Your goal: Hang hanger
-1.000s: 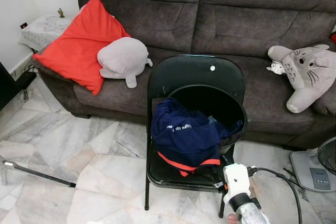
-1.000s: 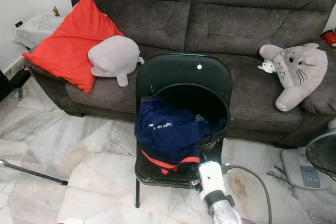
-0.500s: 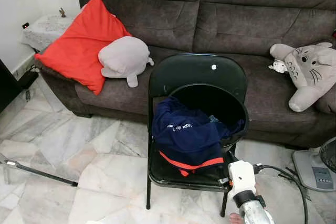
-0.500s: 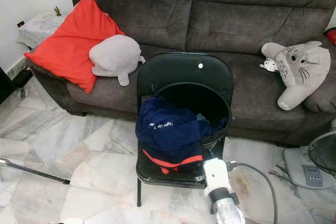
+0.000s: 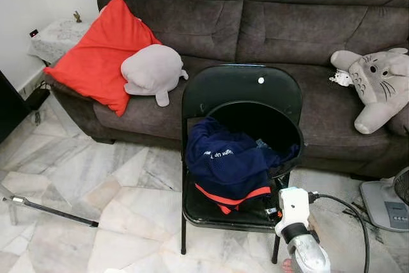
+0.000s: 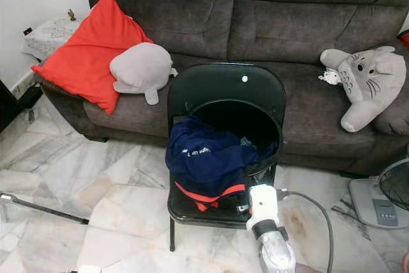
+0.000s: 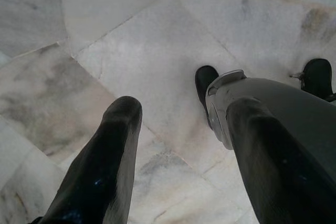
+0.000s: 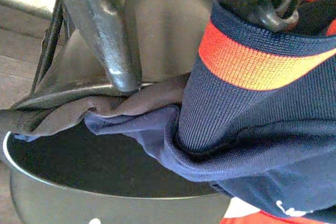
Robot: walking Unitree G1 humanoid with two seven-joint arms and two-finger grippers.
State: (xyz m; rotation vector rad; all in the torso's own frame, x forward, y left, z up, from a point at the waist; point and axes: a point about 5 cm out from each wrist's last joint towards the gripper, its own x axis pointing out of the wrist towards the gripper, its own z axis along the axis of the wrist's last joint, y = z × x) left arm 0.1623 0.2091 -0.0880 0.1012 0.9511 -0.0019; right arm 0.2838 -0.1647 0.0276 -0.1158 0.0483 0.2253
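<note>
Right gripper (image 5: 273,210) sat low at the front right corner of the black folding chair (image 5: 239,84), right up against the hem of the navy garment (image 5: 227,164). Right wrist view was packed close with navy cloth and its orange stripe; couldn't tell how far the jaws were apart, or whether they had hold of anything. Hanger: couldn't tell it from the dark parts pressed into the cloth.

Garment was draped over the rim of a black bucket (image 5: 299,140) standing on the chair seat, spilling forward toward the seat's front edge. A black cable (image 5: 348,206) ran from the right wrist.

Left gripper (image 7: 184,111) hung over the marble floor (image 5: 96,177), fingers (image 7: 115,156) spread wide, nothing between them.

Behind the chair: grey sofa (image 5: 287,23) with a red cushion (image 5: 96,55), a grey plush (image 5: 152,71) leaning on the cushion, and a second plush (image 5: 377,84) at the far right. Fan base (image 5: 386,206) stood on the floor at right.
</note>
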